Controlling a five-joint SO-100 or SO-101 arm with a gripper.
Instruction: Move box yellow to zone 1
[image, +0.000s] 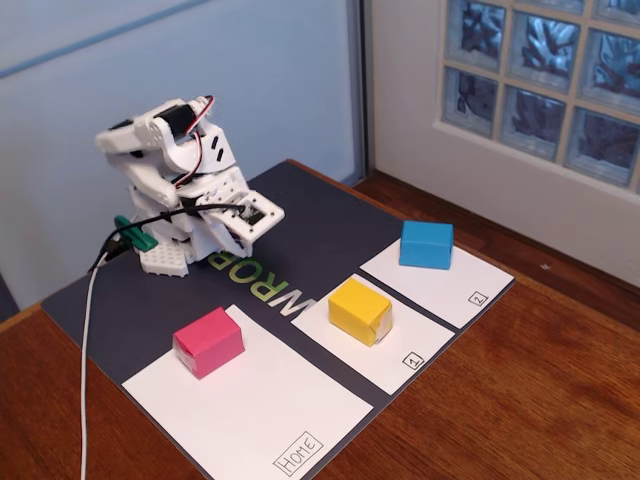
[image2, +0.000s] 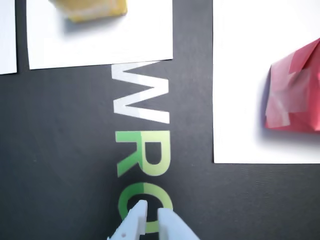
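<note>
The yellow box (image: 360, 310) sits on the white zone 1 panel (image: 405, 352), near its far end; the boxed "1" is at the panel's near corner. In the wrist view the yellow box (image2: 92, 9) is cut off by the top edge, on zone 1 (image2: 100, 45). My gripper (image: 262, 222) is folded back by the arm's base, low over the black mat, well away from the box. In the wrist view the gripper (image2: 152, 210) is at the bottom edge over the green lettering, empty, with a narrow gap between its fingertips.
A pink box (image: 208, 341) stands on the "Home" panel (image: 260, 415) and a blue box (image: 426, 244) on panel "2" (image: 470, 288). The black mat (image: 310, 210) lies on a wooden table. A white cable (image: 88, 330) runs off the mat's left.
</note>
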